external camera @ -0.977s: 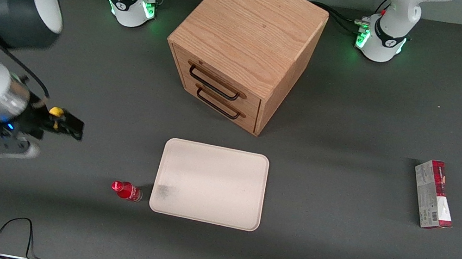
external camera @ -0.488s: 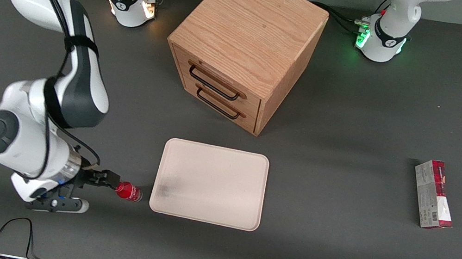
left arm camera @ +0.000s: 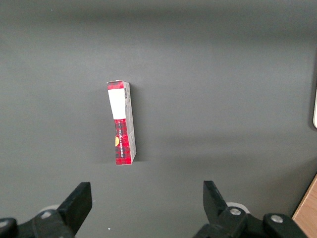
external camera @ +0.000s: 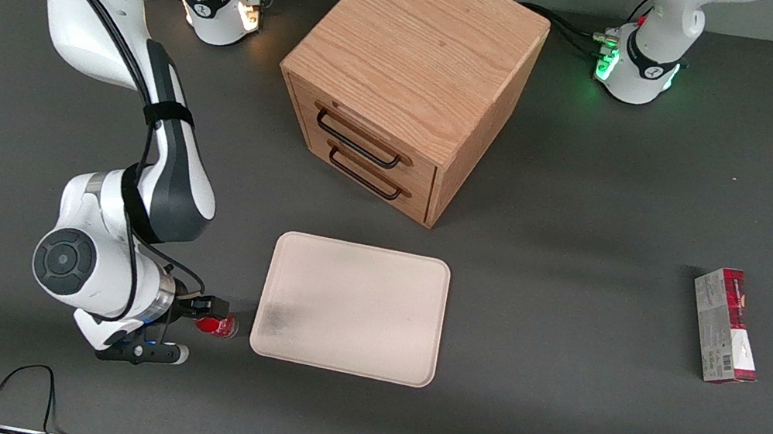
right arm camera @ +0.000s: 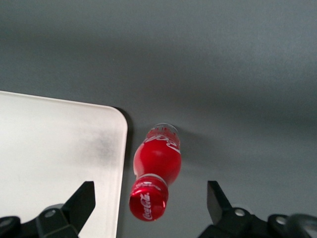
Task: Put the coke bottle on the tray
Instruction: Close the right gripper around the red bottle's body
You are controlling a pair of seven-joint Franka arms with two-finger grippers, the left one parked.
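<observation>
The coke bottle (external camera: pixel 217 326) is small, with a red cap and red label, and stands upright on the dark table. It is just beside the tray's corner, at the tray's end toward the working arm. The tray (external camera: pixel 356 306) is flat, cream-white and bare. My right gripper (external camera: pixel 205 308) hangs directly over the bottle. In the right wrist view the gripper (right arm camera: pixel 150 203) is open. Its two black fingers (right arm camera: pixel 81 201) stand wide on either side of the bottle (right arm camera: pixel 158 158) and do not touch it. The tray's rounded corner (right arm camera: pixel 59 148) lies close beside the bottle.
A wooden two-drawer cabinet (external camera: pixel 409 79) stands farther from the camera than the tray. A red-and-grey carton (external camera: pixel 726 325) lies toward the parked arm's end and also shows in the left wrist view (left arm camera: pixel 121 124). A black cable (external camera: pixel 25 384) loops near the table's near edge.
The right arm has swung in from the table's end to the bottle, and its gripper now stands over it. The yellow lump seen at the gripper a second ago no longer shows.
</observation>
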